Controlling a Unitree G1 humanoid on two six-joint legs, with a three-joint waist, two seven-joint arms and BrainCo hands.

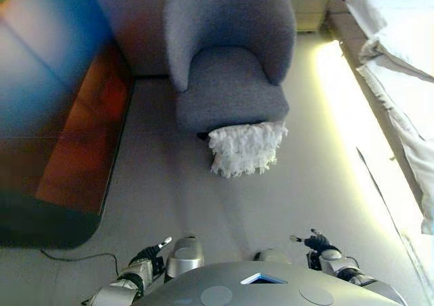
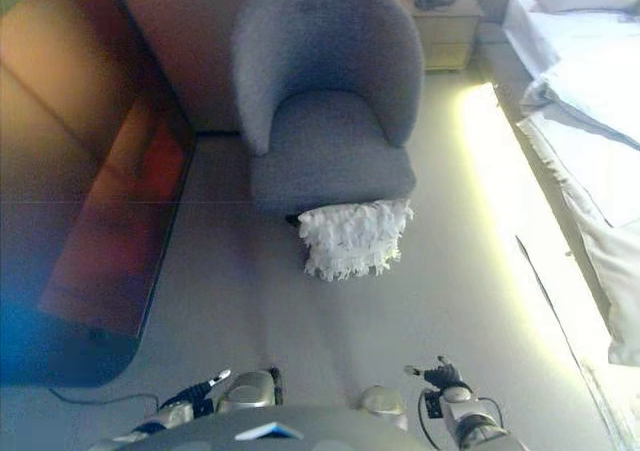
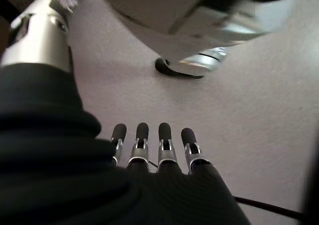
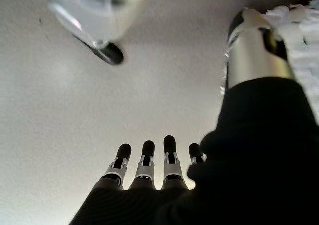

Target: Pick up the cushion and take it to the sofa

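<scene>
**Cushion not yet picked up; both hands empty**

The scene is anchored by the grey armchair point(image 1: 230, 55), which serves as the sofa of the task. To its right, a bed with white bedding point(image 1: 400, 62) is seen, with a strip of light running along the floor beside it. To the armchair's left, a dark glossy cabinet point(image 1: 61, 129) is set along the wall. Behind the armchair's right shoulder, a small nightstand point(image 2: 445, 26) is visible.

The white shaggy cushion point(image 1: 245, 148) is found on the floor, leaning against the front edge of the armchair's seat, directly below it. It is not held by anything.

Well in front of the armchair, on the near side of the cushion, the left hand point(image 1: 150, 253) and the right hand point(image 1: 316, 242) are held low. In each wrist view the fingers are shown straight and relaxed over bare carpet, with nothing grasped.

The task is judged to be at its start: the cushion has yet to be reached, gripped, lifted and set on the seat.
</scene>
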